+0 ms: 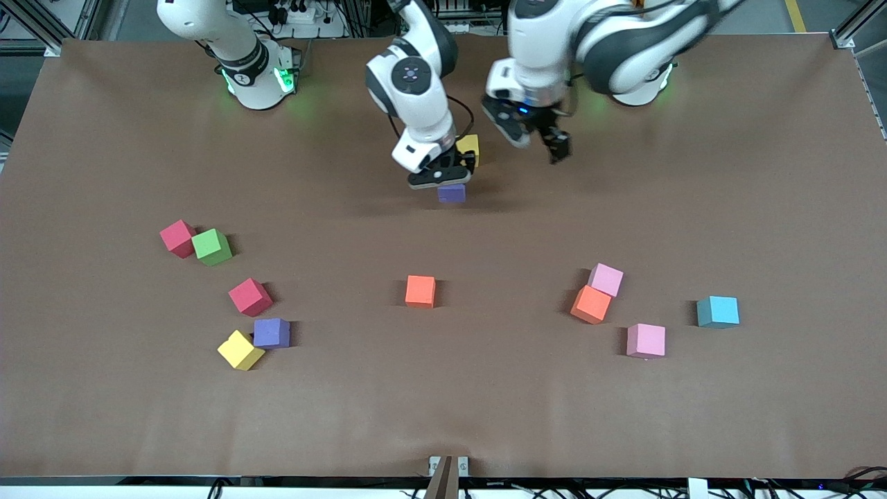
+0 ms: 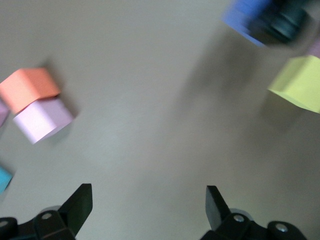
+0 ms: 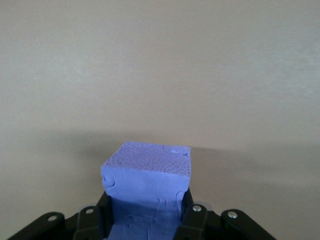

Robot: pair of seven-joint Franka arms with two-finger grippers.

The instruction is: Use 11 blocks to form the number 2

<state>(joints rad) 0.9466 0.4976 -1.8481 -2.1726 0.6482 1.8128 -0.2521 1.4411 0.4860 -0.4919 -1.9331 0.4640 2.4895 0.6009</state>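
Yellow block (image 1: 240, 350); right gripper's (image 1: 443, 179) purple block (image 1: 452, 193)

The front view looks down from high across the tabletop (image 1: 443, 416), facing both robot bases along its top edge and taking in the whole brown surface with the scattered blocks. The right wrist view sits just above the right end effector (image 3: 145, 210) and looks closely along its fingers at the purple block (image 3: 147, 175) clamped there, the same block seen small in the front view (image 1: 452, 193). The left wrist view looks down from higher over the tabletop past the spread left end effector (image 2: 147, 210), sharing with the front view the yellow block (image 2: 300, 82) and the touching orange block (image 2: 30, 87) and pink block (image 2: 42, 120).
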